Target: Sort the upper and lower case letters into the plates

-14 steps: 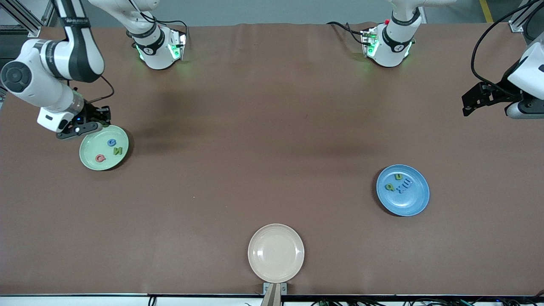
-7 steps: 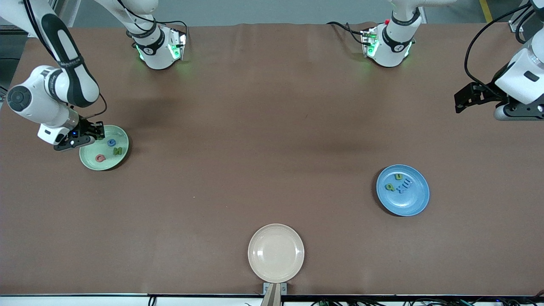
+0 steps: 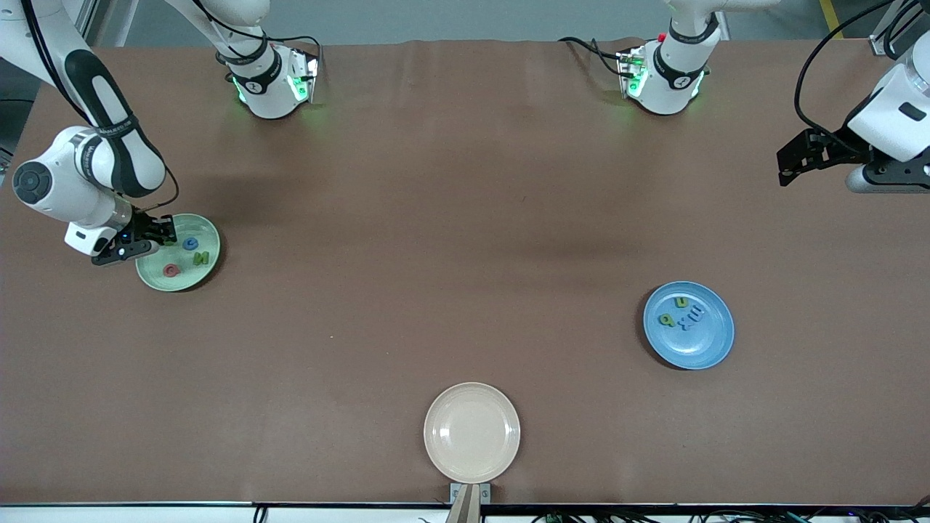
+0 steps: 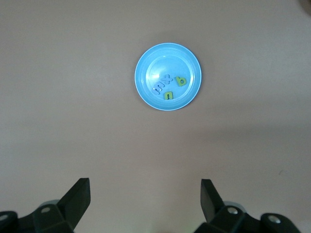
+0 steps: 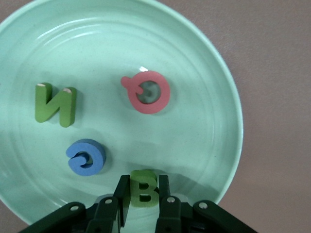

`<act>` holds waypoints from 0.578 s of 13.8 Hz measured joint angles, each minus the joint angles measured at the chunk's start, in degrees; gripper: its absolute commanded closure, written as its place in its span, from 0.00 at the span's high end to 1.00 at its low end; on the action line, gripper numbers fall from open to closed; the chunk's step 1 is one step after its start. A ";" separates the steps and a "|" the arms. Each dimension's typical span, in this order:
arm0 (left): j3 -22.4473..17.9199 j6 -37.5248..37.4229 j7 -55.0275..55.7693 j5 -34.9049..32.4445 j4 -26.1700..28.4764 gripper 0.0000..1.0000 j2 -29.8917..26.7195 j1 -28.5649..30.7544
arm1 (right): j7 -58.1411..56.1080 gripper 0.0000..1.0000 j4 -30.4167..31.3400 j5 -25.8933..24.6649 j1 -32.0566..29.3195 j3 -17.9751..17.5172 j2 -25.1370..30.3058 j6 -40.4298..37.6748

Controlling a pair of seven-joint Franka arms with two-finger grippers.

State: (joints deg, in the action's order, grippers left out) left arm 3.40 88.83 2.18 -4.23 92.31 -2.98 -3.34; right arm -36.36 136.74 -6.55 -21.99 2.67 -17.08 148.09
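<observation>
The mint green plate (image 3: 215, 254) (image 5: 214, 121) lies at the right arm's end of the table. In it are a green N (image 5: 56, 103), a red Q (image 5: 149, 91) and a blue G (image 5: 86, 156). My right gripper (image 3: 166, 231) (image 5: 143, 191) is low over this plate's rim, shut on a green letter B (image 5: 143, 188). I cannot tell whether the B touches the plate. The sky blue plate (image 3: 716, 349) (image 4: 146, 92) holds several small green and blue letters (image 3: 683, 314). My left gripper (image 3: 788, 165) (image 4: 146, 194) hangs open and empty high over the left arm's end of the table.
An empty cream-beige plate (image 3: 472, 432) sits at the table edge nearest the front camera, midway between the two ends. The arm bases (image 3: 269, 83) stand along the edge farthest from that camera. Brown tabletop spreads between the plates.
My right gripper has come down with the green B, from above the mint plate's rim to low over it. The left gripper has drifted slightly toward the base side.
</observation>
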 measured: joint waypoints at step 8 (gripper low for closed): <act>0.84 -3.61 0.00 4.41 -0.25 1.00 -0.47 0.03 | 8.63 0.88 -7.71 0.04 0.68 -1.50 2.53 -16.40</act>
State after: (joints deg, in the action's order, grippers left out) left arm 4.24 85.21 2.17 0.18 92.06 -3.44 -3.31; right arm -27.74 129.03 -6.51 -21.32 1.17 -14.55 131.69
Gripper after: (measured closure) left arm 0.000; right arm 0.123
